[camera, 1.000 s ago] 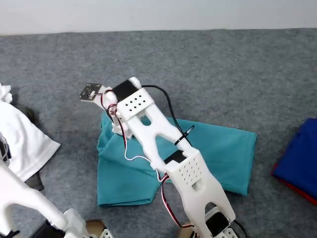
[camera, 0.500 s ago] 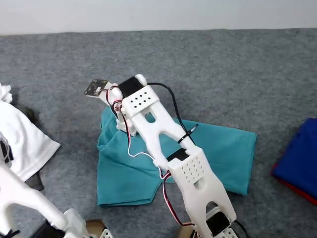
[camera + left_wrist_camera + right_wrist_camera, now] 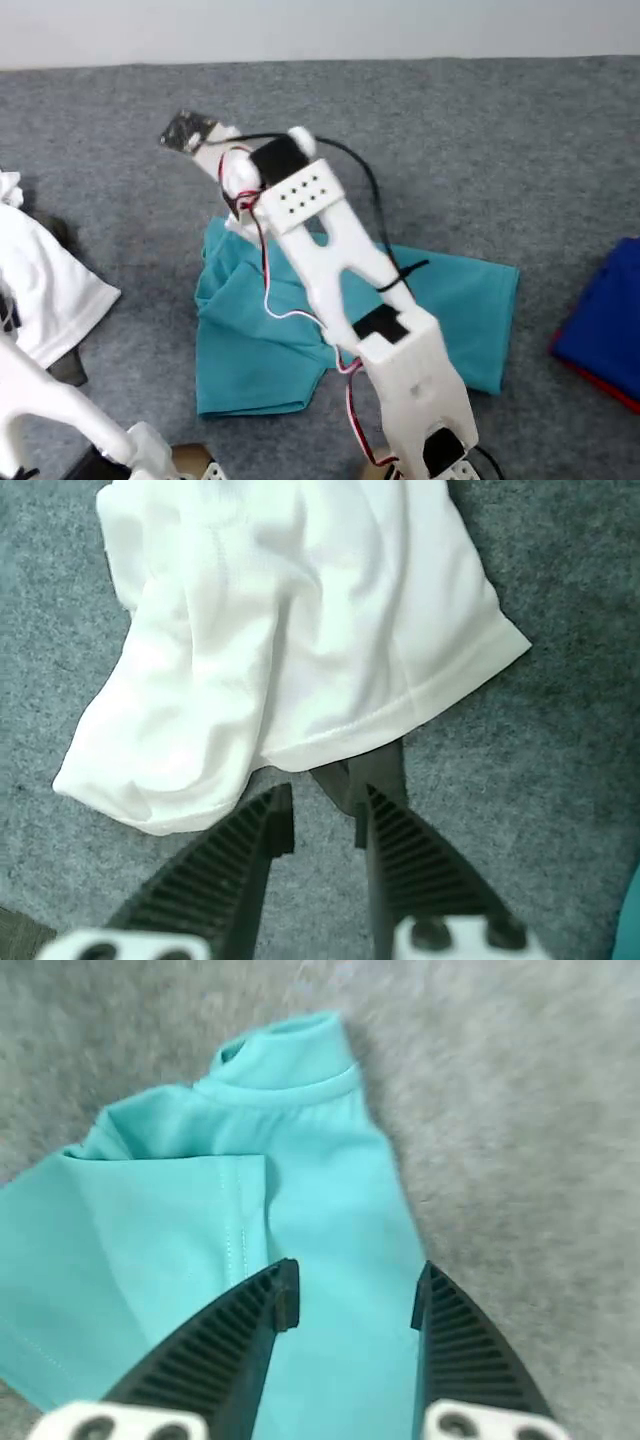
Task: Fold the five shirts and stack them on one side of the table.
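High view: right arm (image 3: 340, 260) overlies teal shirt (image 3: 460, 300), white shirt (image 3: 40, 280) near.

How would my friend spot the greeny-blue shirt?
On the grey table, look in the middle, under the white robot arm. The teal shirt lies there, partly folded. It is the only greenish one: a white shirt lies at one edge, a blue one at the other.

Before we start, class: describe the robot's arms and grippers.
The left arm and right arm are white; the right has dot-perforated panels, black motor blocks, and red, white and black cables. The left gripper and right gripper are black and ribbed, on white bases.
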Robot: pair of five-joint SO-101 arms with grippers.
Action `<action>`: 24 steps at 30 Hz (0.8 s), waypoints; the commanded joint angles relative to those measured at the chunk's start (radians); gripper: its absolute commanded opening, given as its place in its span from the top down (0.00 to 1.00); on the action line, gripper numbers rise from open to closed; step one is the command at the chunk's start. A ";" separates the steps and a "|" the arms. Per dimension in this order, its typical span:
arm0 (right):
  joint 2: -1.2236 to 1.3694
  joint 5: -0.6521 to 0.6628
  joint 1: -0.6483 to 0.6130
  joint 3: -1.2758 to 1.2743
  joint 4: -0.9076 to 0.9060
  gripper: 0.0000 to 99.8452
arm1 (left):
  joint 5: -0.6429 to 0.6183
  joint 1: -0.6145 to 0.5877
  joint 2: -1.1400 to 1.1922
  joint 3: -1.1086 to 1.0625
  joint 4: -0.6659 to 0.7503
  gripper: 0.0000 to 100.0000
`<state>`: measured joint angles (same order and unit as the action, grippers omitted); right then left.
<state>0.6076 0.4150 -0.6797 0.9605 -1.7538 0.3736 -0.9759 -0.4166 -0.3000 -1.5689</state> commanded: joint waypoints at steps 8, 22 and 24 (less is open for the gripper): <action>-0.277 -0.074 -0.070 -0.377 -0.041 0.81 | 0.006 -0.196 -0.083 -0.031 0.017 0.89; -0.283 -0.071 -0.380 -0.720 0.042 0.80 | 0.009 -0.321 -0.084 -0.208 0.158 0.89; -0.285 -0.071 -0.390 -0.755 0.048 0.80 | 0.009 -0.318 -0.084 -0.208 0.157 0.89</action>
<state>0.3959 0.3491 -1.0434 0.2302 -1.7200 0.3736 -1.2919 -0.4703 -0.5102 -1.4308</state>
